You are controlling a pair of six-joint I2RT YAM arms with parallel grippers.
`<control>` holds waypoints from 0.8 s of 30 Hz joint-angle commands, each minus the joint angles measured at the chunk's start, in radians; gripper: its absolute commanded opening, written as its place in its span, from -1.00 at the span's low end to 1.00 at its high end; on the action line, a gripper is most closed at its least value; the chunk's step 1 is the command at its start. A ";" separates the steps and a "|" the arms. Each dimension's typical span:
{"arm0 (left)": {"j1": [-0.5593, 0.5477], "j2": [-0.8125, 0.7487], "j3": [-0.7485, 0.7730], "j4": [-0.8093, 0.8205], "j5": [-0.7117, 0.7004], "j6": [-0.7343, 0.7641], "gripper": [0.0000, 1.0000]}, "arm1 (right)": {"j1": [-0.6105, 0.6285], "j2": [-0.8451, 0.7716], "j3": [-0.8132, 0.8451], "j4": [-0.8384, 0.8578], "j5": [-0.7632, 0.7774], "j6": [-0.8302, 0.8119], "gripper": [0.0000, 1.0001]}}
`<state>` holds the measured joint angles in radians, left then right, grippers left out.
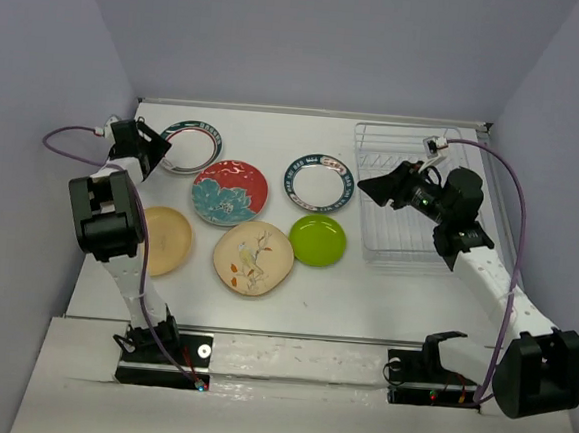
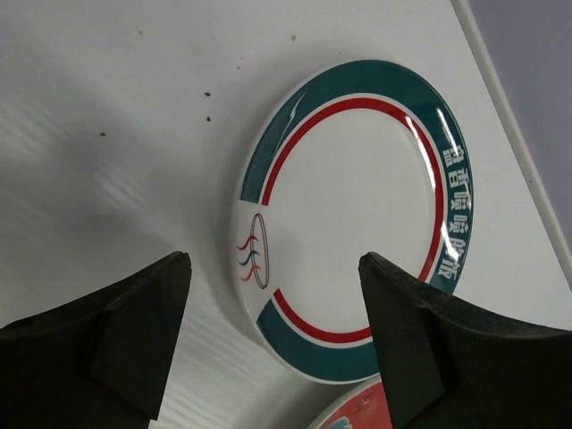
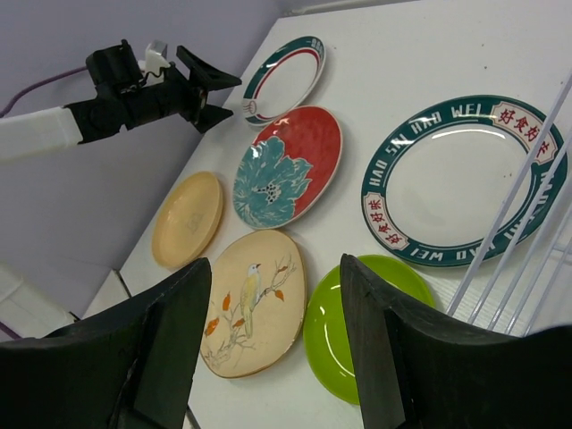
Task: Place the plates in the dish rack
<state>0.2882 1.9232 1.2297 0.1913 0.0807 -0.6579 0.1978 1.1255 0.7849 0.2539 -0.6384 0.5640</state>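
Six plates lie flat on the white table. A white plate with a teal rim (image 1: 191, 147) is at the far left, and my left gripper (image 1: 162, 146) hovers open and empty at its left edge. In the left wrist view this plate (image 2: 357, 223) lies between and beyond the spread jaws (image 2: 273, 259). The red plate with the teal flower (image 1: 230, 193), the second teal-rimmed plate (image 1: 318, 183), the lime green plate (image 1: 318, 240) and the beige bird plate lie around the middle; the tan-orange plate lies at the far left. The pale wire dish rack (image 1: 417, 129) stands at the right and holds no plates. My right gripper (image 1: 365, 189) is open and empty above the rack's left side.
In the right wrist view the open jaws (image 3: 273, 264) frame the bird plate (image 3: 255, 304) and the green plate (image 3: 326, 335); rack wires (image 3: 518, 206) cross the right edge. The left arm (image 3: 134, 89) shows at the upper left. Grey walls enclose the table on three sides.
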 commanded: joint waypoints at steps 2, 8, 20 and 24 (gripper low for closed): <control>0.003 0.108 0.126 0.053 0.090 -0.035 0.69 | 0.006 0.017 -0.001 0.021 0.005 -0.026 0.30; 0.005 0.171 0.133 0.097 0.125 -0.068 0.42 | 0.006 0.030 0.001 0.019 0.020 -0.036 0.30; 0.014 0.175 0.028 0.276 0.146 -0.140 -0.89 | 0.006 0.059 0.010 0.019 0.016 -0.039 0.29; 0.020 0.114 -0.038 0.396 0.157 -0.167 -0.89 | 0.006 0.071 0.014 0.021 -0.004 -0.032 0.29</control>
<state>0.2905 2.1273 1.2667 0.4793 0.2462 -0.8101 0.1978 1.1873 0.7849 0.2466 -0.6250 0.5396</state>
